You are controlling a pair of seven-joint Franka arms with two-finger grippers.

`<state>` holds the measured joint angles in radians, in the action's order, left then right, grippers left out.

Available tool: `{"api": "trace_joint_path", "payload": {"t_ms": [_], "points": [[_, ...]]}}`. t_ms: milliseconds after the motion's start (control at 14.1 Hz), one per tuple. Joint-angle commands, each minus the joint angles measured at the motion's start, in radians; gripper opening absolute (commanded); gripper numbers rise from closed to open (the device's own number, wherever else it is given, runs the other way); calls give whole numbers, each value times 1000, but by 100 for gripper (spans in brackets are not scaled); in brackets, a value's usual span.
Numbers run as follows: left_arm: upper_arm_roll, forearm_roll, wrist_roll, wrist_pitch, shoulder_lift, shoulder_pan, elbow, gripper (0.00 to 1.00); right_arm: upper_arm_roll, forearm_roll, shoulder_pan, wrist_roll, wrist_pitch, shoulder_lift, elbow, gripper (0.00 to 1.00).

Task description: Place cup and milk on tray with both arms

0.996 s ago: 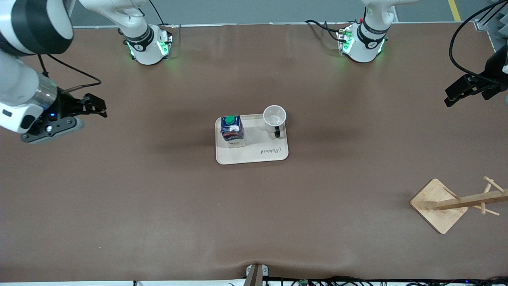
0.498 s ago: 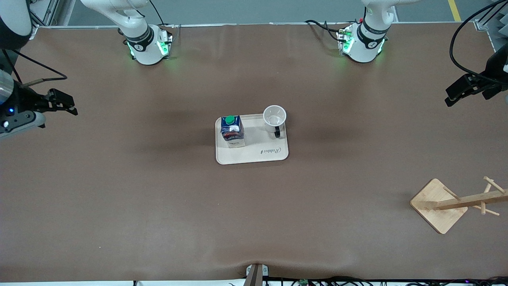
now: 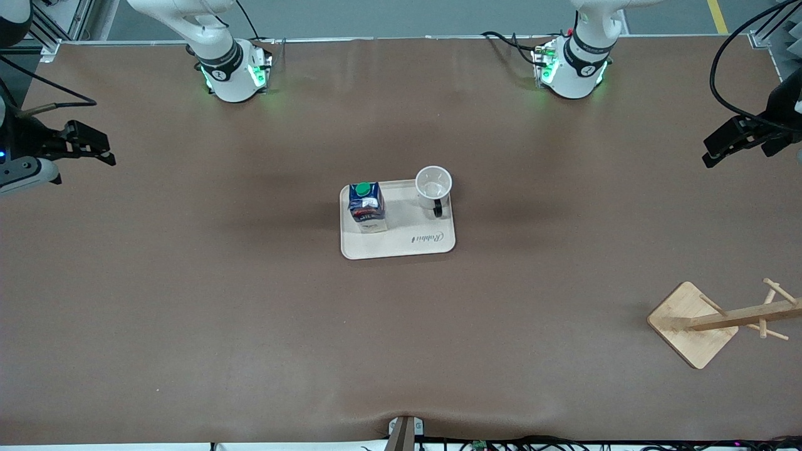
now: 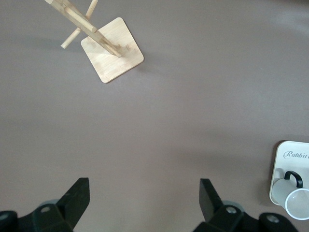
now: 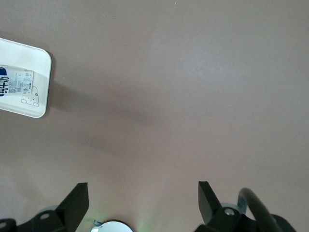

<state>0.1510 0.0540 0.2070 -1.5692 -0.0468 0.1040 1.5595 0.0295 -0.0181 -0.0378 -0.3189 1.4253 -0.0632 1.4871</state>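
Observation:
The cream tray (image 3: 401, 245) lies in the middle of the table. On it stand the dark blue milk (image 3: 367, 205) with its green cap and the white cup (image 3: 433, 186) with its black handle, the cup toward the left arm's end. My right gripper (image 3: 103, 147) hangs open and empty over bare table at the right arm's end. My left gripper (image 3: 711, 152) waits open and empty over the left arm's end. In the left wrist view the gripper (image 4: 144, 193) spans bare table, with the cup (image 4: 295, 199) and tray (image 4: 279, 169) at the edge. In the right wrist view the gripper (image 5: 143, 195) holds nothing; the tray (image 5: 39, 92) and milk (image 5: 12, 83) show.
A wooden mug rack (image 3: 694, 324) with pegs stands upright near the left arm's end, nearer to the front camera than the tray; it also shows in the left wrist view (image 4: 112, 55). Both green-lit bases (image 3: 235, 72) stand along the table's back edge.
My right gripper has drawn away from the tray toward the right arm's end of the table. The left arm, tray, milk and cup have not moved.

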Motion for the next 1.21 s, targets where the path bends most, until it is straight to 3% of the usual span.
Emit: {"api": "trace_joint_path", "payload": {"t_ms": [0,640,1139], "points": [[1,-3,-21,23,-11,-1,-4,100,-8,9,-16,55,-31,17,-7,100],[9,-2,-21,95,-8,-12,-27,100,-2,7,-13,61,-19,22,-4,100],[16,-3,-23,107,-1,-12,-33,100,-5,0,-17,219,-11,22,-1,100]]}}
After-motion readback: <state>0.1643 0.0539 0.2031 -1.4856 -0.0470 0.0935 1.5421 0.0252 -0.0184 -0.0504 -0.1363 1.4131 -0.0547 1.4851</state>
